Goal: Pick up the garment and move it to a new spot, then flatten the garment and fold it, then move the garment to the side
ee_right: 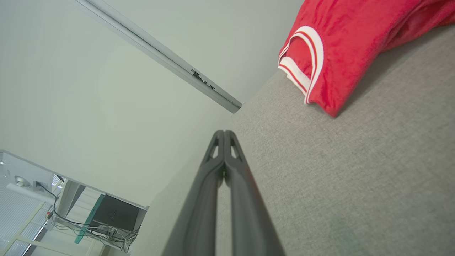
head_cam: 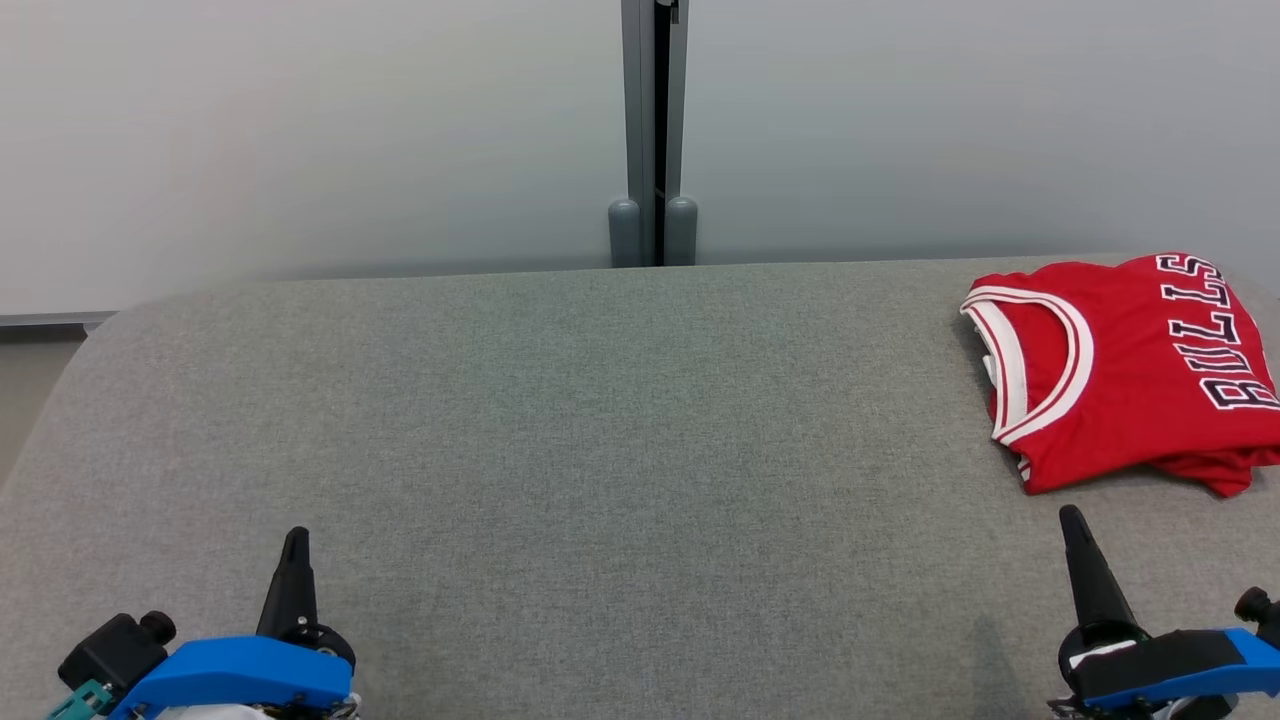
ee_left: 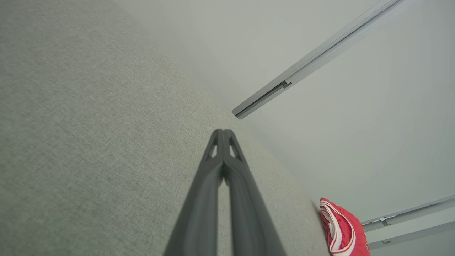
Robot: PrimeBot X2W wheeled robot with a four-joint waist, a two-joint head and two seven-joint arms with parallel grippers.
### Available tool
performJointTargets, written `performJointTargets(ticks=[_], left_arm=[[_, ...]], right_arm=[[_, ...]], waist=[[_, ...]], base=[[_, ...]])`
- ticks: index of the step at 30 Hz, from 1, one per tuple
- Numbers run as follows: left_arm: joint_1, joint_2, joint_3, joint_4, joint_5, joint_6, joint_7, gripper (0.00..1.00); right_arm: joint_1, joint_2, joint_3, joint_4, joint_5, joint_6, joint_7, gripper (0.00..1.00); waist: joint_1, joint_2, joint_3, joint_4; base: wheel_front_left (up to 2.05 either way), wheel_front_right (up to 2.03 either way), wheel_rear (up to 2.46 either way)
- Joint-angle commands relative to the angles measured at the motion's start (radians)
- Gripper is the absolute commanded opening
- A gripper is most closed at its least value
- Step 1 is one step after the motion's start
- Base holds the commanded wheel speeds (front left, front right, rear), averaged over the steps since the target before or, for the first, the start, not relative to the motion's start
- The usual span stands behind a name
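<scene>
A red basketball jersey (head_cam: 1130,370) with white trim and black "BULLS" lettering lies folded at the far right of the grey fabric table (head_cam: 600,450). The left wrist view catches the jersey (ee_left: 341,229) at its lower right, and the jersey (ee_right: 355,46) appears at the top right of the right wrist view. My left gripper (head_cam: 296,535) hovers above the table at the near left, fingers together, holding nothing. My right gripper (head_cam: 1070,515) sits at the near right, just in front of the jersey's near edge, shut and empty. In the wrist views both the left gripper (ee_left: 223,132) and the right gripper (ee_right: 224,133) have their tips touching.
A pale wall with a grey vertical post (head_cam: 655,130) stands right behind the table's far edge. The table's left corner is rounded, with floor (head_cam: 30,390) beyond it. A desk with cables (ee_right: 106,213) shows far off in the right wrist view.
</scene>
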Motion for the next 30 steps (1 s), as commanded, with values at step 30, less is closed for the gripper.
performJointTargets(ticks=[30], left_arm=[[-0.059, -0.032, 0.073, -0.022, -0.332, -0.034, 0.085, 0.00]], right_arm=[[-0.073, -0.007, -0.005, 0.044, 0.343, 0.000, 0.051, 0.00]], waist=[[0.0000, -0.0001, 0.002, -0.004]], base=[[0.00, 0.00, 0.00]])
